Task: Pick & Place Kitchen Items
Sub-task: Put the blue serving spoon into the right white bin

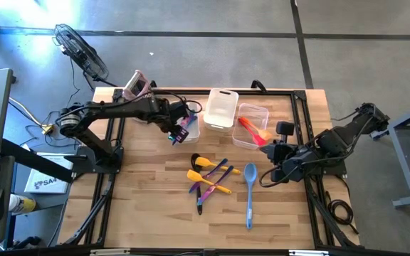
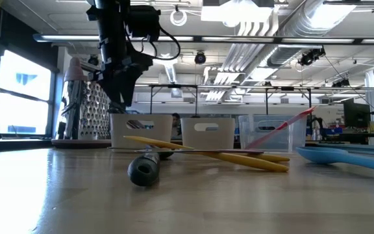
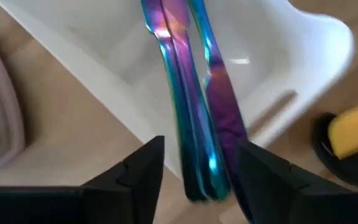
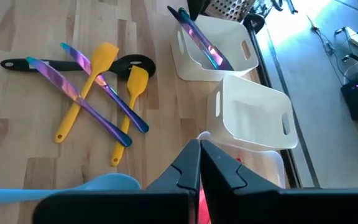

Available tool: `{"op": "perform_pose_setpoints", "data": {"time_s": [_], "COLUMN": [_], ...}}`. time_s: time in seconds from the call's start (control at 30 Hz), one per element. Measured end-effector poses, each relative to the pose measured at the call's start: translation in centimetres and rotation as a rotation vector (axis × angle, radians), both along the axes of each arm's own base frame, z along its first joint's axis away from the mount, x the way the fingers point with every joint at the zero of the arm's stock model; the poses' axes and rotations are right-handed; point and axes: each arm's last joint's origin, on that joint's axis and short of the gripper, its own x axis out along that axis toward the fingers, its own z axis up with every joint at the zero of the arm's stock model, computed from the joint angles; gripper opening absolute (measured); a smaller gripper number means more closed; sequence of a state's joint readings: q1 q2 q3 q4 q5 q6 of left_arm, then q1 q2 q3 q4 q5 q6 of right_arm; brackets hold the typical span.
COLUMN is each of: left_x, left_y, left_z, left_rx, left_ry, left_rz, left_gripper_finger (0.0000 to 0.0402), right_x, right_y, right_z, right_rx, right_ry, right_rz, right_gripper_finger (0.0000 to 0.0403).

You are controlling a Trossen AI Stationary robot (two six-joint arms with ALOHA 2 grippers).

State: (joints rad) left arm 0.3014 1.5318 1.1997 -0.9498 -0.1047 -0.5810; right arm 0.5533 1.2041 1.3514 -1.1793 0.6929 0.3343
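Iridescent cutlery [image 3: 191,106]: stiff, slick, light; grab mid-handle. Your left gripper [image 3: 194,171] about half open above left tub [image 1: 191,129], holding nothing. Right gripper [image 4: 199,163] shut, empty.

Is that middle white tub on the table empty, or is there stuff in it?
Empty. The right wrist view looks down into the middle white tub and shows only bare white floor and walls; the high view agrees.

We are looking at two arms built of dark, near-black links — the left arm [image 1: 112,114] and right arm [image 1: 333,142] alike. Black cables are trailing beside both bases, and each gripper is showing matte black, angular, wedge-shaped fingers [image 3: 138,171].
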Motion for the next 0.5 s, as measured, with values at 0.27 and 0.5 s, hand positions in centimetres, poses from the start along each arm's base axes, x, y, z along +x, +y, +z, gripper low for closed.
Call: {"op": "perform_pose_setpoints", "data": {"time_s": [0.27, 0.5], "left_x": [-0.1, 0.5], "left_y": [-0.2, -2.8], "left_z": [6.8, 12.9], "left_rx": [-0.031, -0.074], "left_ry": [-0.019, -0.215], "left_rz": [-0.036, -0.155], "left_gripper_finger": [0.0197, 0.0197], "right_x": [0.8, 0.8], "right_y": [1.3, 1.3], "right_z": [0.4, 0.3], "right_rx": [0.196, 0.349], "right_ry": [0.010, 0.036], "right_rz": [0.224, 0.196], "right_gripper_finger": [0.0004, 0.0005]}}
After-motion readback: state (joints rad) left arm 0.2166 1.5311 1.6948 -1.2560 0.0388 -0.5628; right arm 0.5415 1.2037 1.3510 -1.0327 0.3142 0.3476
